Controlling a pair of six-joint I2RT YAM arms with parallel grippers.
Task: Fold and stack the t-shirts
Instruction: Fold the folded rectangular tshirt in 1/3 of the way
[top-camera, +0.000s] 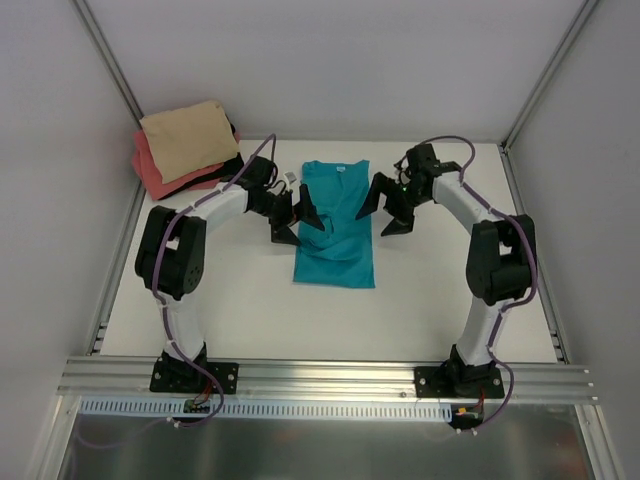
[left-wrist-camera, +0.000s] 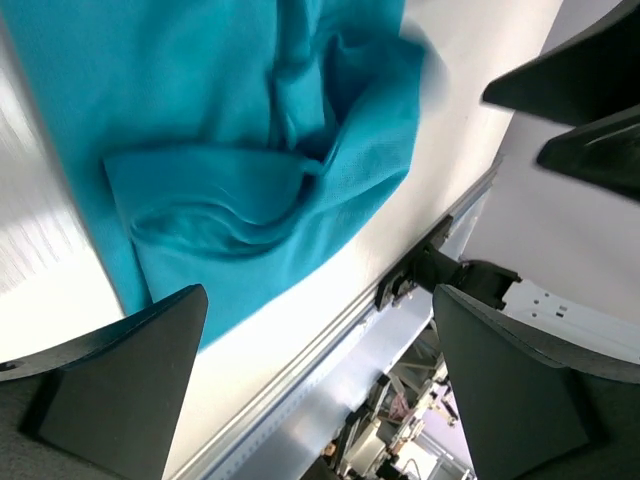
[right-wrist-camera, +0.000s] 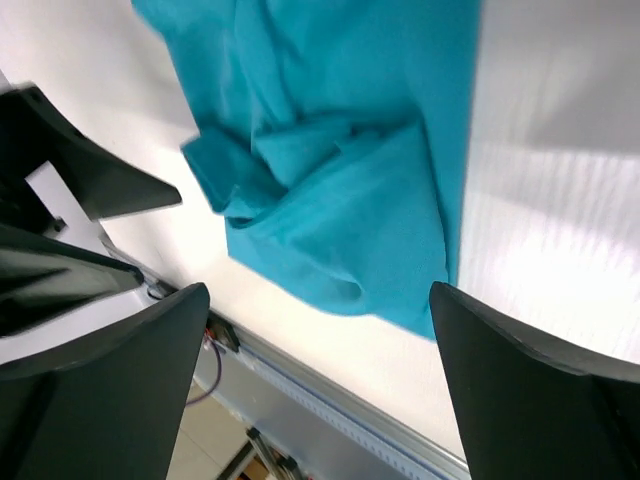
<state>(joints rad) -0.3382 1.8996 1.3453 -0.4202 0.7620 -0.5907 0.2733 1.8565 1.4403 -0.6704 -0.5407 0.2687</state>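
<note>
Grip: our left gripper (top-camera: 293, 218) and right gripper (top-camera: 383, 208) are both spread, pinching nothing | Item: soft teal cotton t-shirt (top-camera: 340, 245) lies narrow and rumpled on the white table (top-camera: 250, 310) between them | Risk: we judge the bunched folds may slip open under an uneven regrasp.

Two matching arms on show. The left arm (top-camera: 185, 250) has chunky black joint housings with white links between them, and the right arm (top-camera: 500, 262) is its twin. A purple cable (top-camera: 158, 272) runs along the left one, and a second purple cable (top-camera: 447, 139) arcs off the right. Each arm sits on a flat black base plate (top-camera: 193, 376). The left tool (top-camera: 297, 222) and right tool (top-camera: 385, 210) are all black. From the wrist cameras, their fingers (left-wrist-camera: 120, 390) are matte black wedges, broad at the root and narrowing to a point.
</note>
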